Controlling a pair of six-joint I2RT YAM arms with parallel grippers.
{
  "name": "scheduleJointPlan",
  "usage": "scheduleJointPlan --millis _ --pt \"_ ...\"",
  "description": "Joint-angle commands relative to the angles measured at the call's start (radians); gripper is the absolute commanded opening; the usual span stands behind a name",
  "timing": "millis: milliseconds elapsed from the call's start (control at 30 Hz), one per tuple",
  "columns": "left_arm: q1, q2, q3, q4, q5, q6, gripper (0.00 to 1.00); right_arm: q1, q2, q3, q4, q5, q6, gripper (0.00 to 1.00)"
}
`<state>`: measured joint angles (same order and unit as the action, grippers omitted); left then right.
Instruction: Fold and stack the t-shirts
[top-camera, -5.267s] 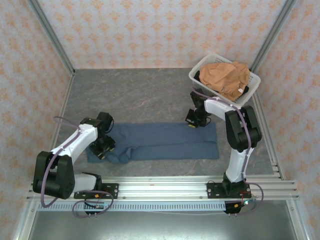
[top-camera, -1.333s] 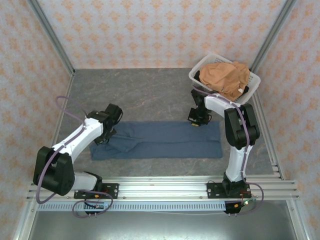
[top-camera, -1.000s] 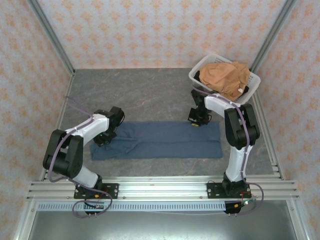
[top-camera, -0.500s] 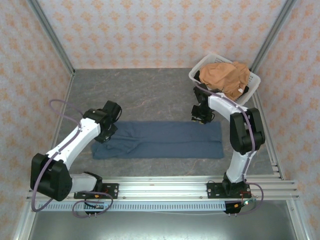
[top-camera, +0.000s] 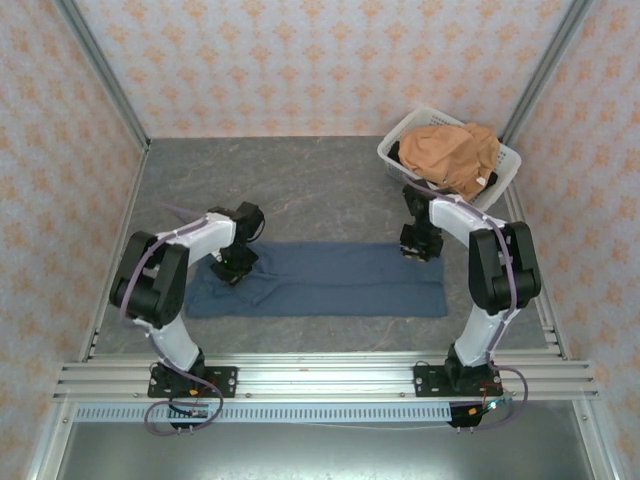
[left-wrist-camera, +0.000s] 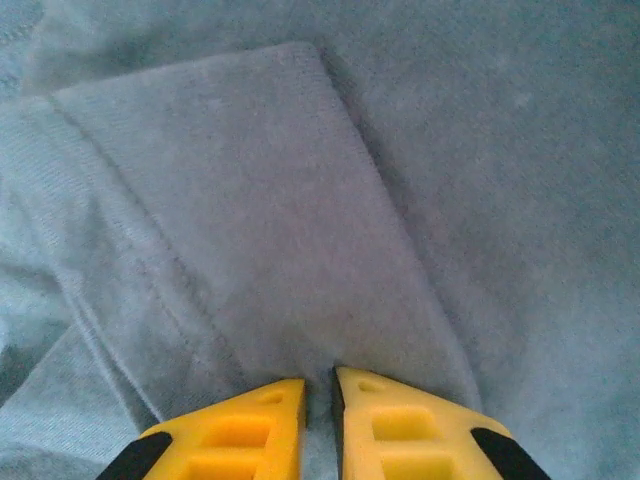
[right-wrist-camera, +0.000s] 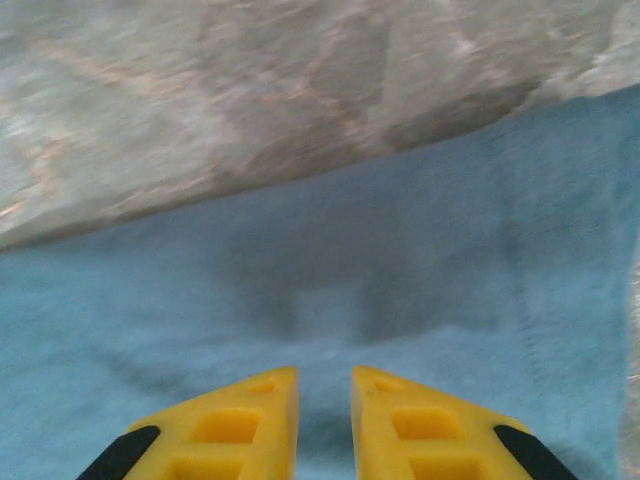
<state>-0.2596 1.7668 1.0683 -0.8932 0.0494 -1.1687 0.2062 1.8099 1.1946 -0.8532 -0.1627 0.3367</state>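
place: robot lab booth | cue: aluminium frame (top-camera: 330, 378), wallpapered panels (top-camera: 320, 70) (floral)

Moved left gripper (top-camera: 236, 268) from slate-blue shirt (top-camera: 330, 282) near-left corner toward table (top-camera: 300, 190) far edge; slid right gripper (top-camera: 420, 248) toward right edge; stretched shirt flatter, slightly farther right.

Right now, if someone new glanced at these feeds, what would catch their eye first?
First the slate-blue t-shirt, folded into a long strip across the middle of the table. The left end effector is down at its left end and the right end effector at its far right corner. Next comes the orange-tan t-shirt, heaped in the white basket at the table's far right corner.
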Motion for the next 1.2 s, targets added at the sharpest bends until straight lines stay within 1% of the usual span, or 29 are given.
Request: scheduleJointPlan --millis 0,100,167,233,333,400,467,533,567,600,633,700,767,800,867,933,967,1033,1067,1167 --pt "0.058 0.099 0.118 0.039 -0.028 0.096 0.15 -0.01 0.04 -0.022 -0.038 0.051 0.015 0.2" --pt "0.087 0.247 0.317 0.039 -0.037 0.193 0.16 -0.008 0.033 -0.071 -0.033 0.015 0.049 0.2" --pt "0.095 0.354 0.494 0.016 -0.042 0.255 0.16 0.011 0.017 -0.126 -0.019 -0.032 0.092 0.2" --pt "0.097 0.464 0.677 -0.01 -0.035 0.303 0.17 0.052 -0.005 -0.18 -0.005 -0.073 0.138 0.2" --pt "0.094 0.639 0.983 -0.037 0.023 0.344 0.21 0.146 -0.053 -0.249 0.027 -0.15 0.234 0.2" --pt "0.089 0.757 1.199 -0.039 0.082 0.347 0.27 0.229 -0.075 -0.272 0.059 -0.209 0.309 0.21" --pt "0.075 0.89 1.46 -0.037 0.156 0.347 0.35 0.299 -0.086 -0.277 0.117 -0.276 0.392 0.21" --pt "0.062 0.992 1.699 -0.042 0.194 0.339 0.42 0.339 -0.093 -0.268 0.174 -0.331 0.461 0.22" --pt "0.056 1.024 1.781 -0.032 0.206 0.328 0.46 0.349 -0.095 -0.26 0.202 -0.358 0.493 0.23" --pt "0.055 1.025 1.809 -0.017 0.212 0.319 0.48 0.353 -0.098 -0.25 0.216 -0.377 0.513 0.24" --pt "0.055 1.002 1.804 -0.003 0.207 0.309 0.49 0.354 -0.104 -0.231 0.211 -0.38 0.524 0.25" --pt "0.055 0.915 1.762 -0.025 0.162 0.319 0.5 0.349 -0.125 -0.173 0.148 -0.338 0.505 0.26" --pt "0.054 0.773 1.646 -0.063 0.079 0.328 0.5 0.337 -0.149 -0.113 0.092 -0.287 0.47 0.29" --pt "0.055 0.695 1.556 -0.059 0.045 0.32 0.5 0.33 -0.158 -0.092 0.078 -0.265 0.452 0.3" --pt "0.061 0.506 1.286 0.019 0.007 0.266 0.49 0.314 -0.154 -0.036 0.061 -0.217 0.398 0.31" --pt "0.071 0.373 1.07 0.095 0.003 0.191 0.46 0.303 -0.113 0.023 0.06 -0.194 0.326 0.31" --pt "0.079 0.335 0.978 0.127 0.023 0.148 0.44 0.299 -0.079 0.055 0.07 -0.193 0.29 0.3" --pt "0.096 0.321 0.889 0.146 0.061 0.087 0.37 0.297 -0.023 0.111 0.102 -0.195 0.237 0.27" --pt "0.102 0.332 0.875 0.148 0.076 0.072 0.33 0.297 0.005 0.139 0.127 -0.2 0.216 0.26" --pt "0.109 0.389 0.894 0.168 0.078 0.053 0.27 0.297 0.091 0.225 0.17 -0.203 0.157 0.23"
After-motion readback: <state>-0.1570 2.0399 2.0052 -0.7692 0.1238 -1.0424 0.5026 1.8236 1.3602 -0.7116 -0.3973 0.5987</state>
